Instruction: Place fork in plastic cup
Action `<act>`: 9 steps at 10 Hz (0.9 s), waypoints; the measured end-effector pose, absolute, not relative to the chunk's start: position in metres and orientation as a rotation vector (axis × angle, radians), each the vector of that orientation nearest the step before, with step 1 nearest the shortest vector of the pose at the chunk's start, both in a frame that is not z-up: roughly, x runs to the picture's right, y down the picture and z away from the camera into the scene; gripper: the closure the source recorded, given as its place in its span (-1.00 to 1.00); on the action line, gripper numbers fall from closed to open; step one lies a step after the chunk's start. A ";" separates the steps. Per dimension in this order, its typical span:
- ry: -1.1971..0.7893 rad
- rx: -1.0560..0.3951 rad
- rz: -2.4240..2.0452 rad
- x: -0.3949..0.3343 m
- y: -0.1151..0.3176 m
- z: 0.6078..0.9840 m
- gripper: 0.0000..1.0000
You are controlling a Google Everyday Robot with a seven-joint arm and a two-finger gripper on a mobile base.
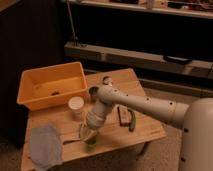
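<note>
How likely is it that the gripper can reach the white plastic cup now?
Probably yes: the gripper hangs close by the plastic cup, nearer the camera, and nothing stands between them.

Dim workroom, metal shelving (131, 56); gripper (89, 136) over wooden table (150, 131)

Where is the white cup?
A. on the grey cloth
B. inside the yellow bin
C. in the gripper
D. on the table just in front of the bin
D: the cup stands on the table before the bin; the gripper is nearer the front edge.
</note>
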State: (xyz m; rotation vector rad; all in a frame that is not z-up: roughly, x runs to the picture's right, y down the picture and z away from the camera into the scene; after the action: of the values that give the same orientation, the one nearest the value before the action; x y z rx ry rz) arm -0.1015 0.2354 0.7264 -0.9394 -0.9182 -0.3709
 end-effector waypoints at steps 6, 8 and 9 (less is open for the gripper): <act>-0.880 -0.897 -0.195 -0.079 0.227 0.741 -0.50; -0.882 -0.876 -0.162 -0.075 0.225 0.744 -0.50; -0.908 -0.862 -0.146 -0.073 0.222 0.743 -0.50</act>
State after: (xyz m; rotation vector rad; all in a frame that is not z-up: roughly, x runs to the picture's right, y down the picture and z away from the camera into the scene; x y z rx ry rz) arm -0.0729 0.2224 0.7432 -0.8618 -0.9077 -0.1463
